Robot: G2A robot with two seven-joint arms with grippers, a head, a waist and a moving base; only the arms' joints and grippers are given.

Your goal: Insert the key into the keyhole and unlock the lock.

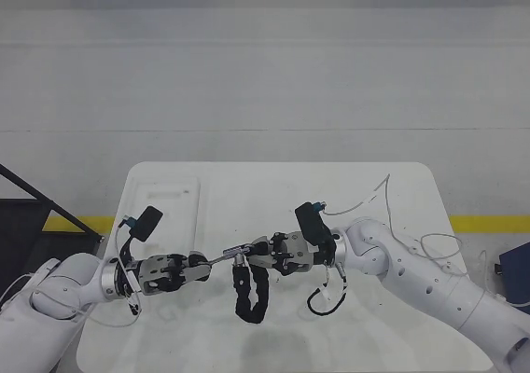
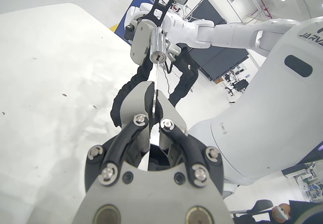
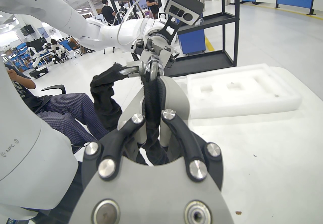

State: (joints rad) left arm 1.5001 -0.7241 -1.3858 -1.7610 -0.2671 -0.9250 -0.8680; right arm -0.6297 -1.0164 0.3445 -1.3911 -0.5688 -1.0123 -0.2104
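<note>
At the left wrist view's centre, the left gripper (image 2: pixel 154 92) pinches the key (image 2: pixel 156 78), its tip at the keyhole (image 2: pixel 157 57) of the lock (image 2: pixel 158 43). The right gripper (image 3: pixel 152 79) clamps its cable (image 3: pixel 151 103). Pushing in and turning seem left to do.

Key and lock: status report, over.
Left gripper shut on key. Right gripper shut on lock, cable loop hanging. Key tip at keyhole, depth of entry unclear. No obstruction there.
</note>
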